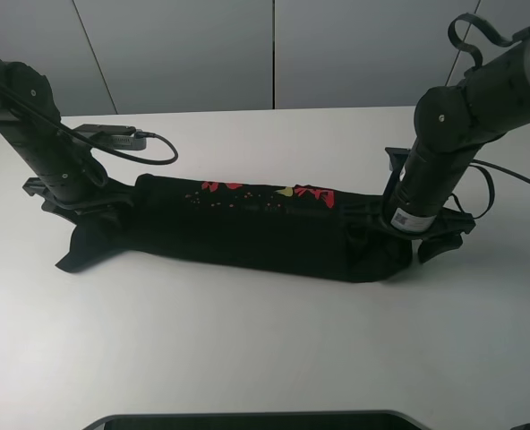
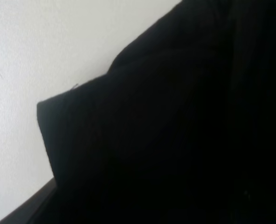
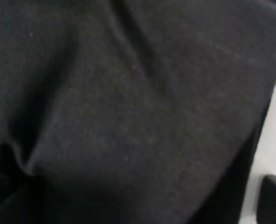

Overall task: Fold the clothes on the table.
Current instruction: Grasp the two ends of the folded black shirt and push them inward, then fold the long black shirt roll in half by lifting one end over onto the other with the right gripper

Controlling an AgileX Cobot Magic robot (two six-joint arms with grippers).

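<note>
Mid-fold, we judge: the clothes (image 1: 247, 228) lie banded, left gripper (image 1: 75, 201) at nine o'clock, right gripper (image 1: 419, 238) at three, its jaws open; we cannot tell the left jaw's state. Next: bring ends together evenly.

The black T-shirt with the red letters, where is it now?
In the high view, the black T-shirt with red print lies as a long band across the middle of the white table, stretched between the left arm and the right arm.
</note>
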